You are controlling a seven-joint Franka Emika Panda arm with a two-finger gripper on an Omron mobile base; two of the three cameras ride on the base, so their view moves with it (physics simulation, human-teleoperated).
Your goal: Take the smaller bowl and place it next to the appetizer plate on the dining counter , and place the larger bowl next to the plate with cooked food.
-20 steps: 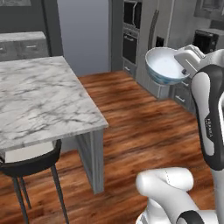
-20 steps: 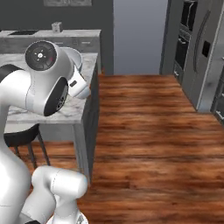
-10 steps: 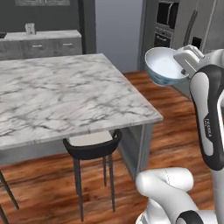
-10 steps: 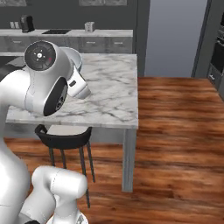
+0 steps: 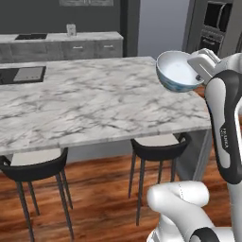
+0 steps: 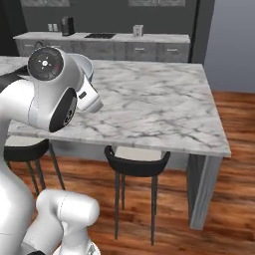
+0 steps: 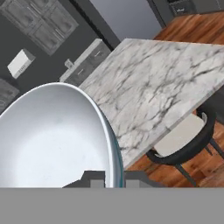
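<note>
The smaller bowl (image 5: 174, 72), white inside with a blue pattern outside, hangs tilted in the air over the right end of the dining counter (image 5: 94, 101). My gripper (image 5: 194, 65) is shut on its rim. In the hand view the bowl (image 7: 52, 135) looms large at the left, with the rim pinched between my gripper (image 7: 113, 177) and the marble dining counter (image 7: 162, 74) beyond it. The dining counter (image 6: 149, 102) has a black inset sink (image 5: 21, 74) at its left. The larger bowl, the appetizer plate and the plate with cooked food are out of view.
Black stools (image 5: 159, 146) (image 5: 33, 165) (image 6: 137, 162) stand under the counter's near overhang. A back counter with grey drawers (image 5: 66, 45) (image 6: 104, 44) runs along the far wall. Wall ovens (image 5: 216, 19) stand at the right. Wood floor lies around the island.
The whole picture has shifted as the base moved: the island now spreads wide across the front. The bowl stays held high in my gripper.
</note>
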